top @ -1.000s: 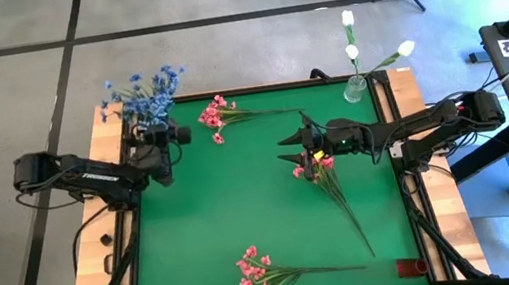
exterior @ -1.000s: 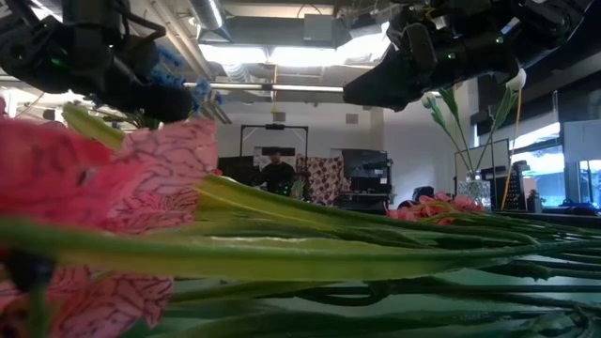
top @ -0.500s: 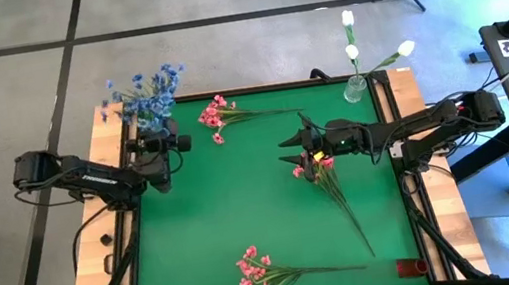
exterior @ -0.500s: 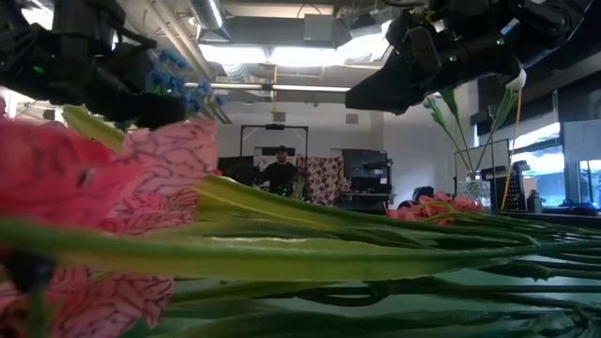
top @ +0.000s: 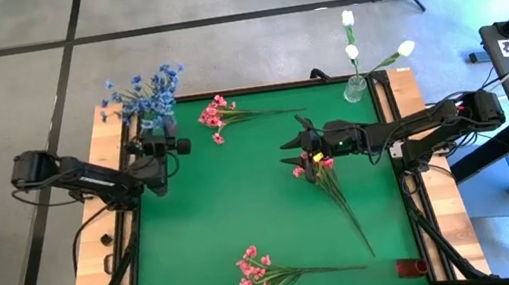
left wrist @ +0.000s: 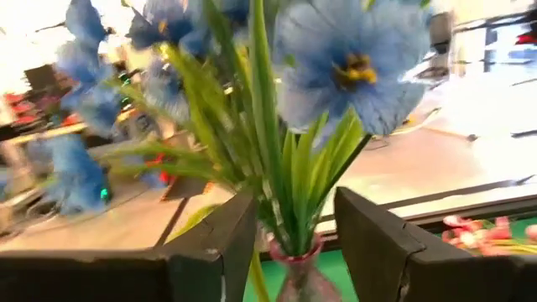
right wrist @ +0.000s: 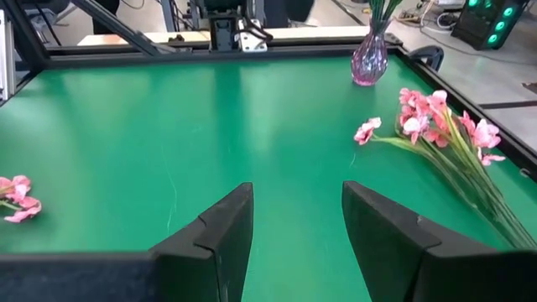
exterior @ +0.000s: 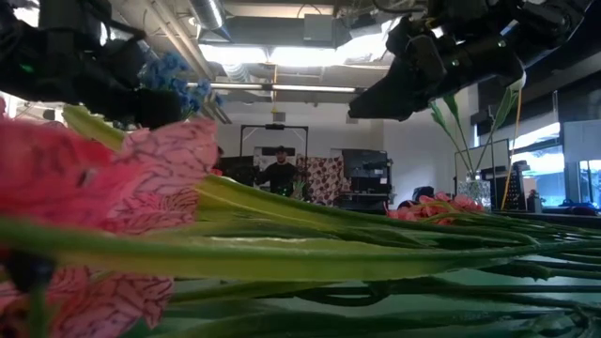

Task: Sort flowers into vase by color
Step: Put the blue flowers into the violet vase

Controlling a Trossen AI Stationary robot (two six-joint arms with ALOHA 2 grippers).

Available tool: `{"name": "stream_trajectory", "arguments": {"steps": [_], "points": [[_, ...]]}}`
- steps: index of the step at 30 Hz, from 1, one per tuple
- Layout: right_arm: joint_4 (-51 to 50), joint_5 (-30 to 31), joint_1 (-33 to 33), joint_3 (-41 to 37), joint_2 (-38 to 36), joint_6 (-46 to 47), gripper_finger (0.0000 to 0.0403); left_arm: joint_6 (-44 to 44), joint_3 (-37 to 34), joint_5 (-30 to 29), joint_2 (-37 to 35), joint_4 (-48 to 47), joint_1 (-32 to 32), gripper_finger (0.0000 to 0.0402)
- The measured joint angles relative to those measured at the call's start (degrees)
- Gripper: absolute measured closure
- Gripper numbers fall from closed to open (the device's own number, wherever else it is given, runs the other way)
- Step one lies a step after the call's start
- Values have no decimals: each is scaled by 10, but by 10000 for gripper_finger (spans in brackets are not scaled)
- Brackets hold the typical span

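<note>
High view shows the green desk (top: 247, 224) from above. On the left, the blue flowers (top: 144, 93) stand in a vase at the far left corner. That color looks done. The left gripper (top: 155, 137) is just beside the blue stems. Its fingers (left wrist: 210, 252) are apart, one on each side of the stems, and I judge they hold nothing.

Next comes one pink bunch (top: 216, 118) lying flat near the far edge. Another pink bunch (top: 258, 278) lies flat near the front edge. A third pink bunch (top: 326, 177) lies in the middle right part. The right gripper (top: 296, 148) hovers over its blooms. The right fingers (right wrist: 218, 231) are apart with nothing between them.

On the far right corner stand the white flowers (top: 354, 47) in a clear vase (top: 355, 89). That color looks done too.

So blue and white are in vases. Pink is what is left, I think. I can see an empty vase for pink.

Count: one blue bunch, three pink bunches, three white buds, and three vases.
</note>
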Motion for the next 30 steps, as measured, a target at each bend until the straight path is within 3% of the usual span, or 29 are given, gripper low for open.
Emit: {"name": "stream_trajectory", "arguments": {"steps": [12,30], "points": [[-21,-5,0,0,0,0,221,121,0,0,-89,5,-27,247],[-35,-4,-1,0,0,0,221,156,-19,0,-109,-9,-76,247]]}}
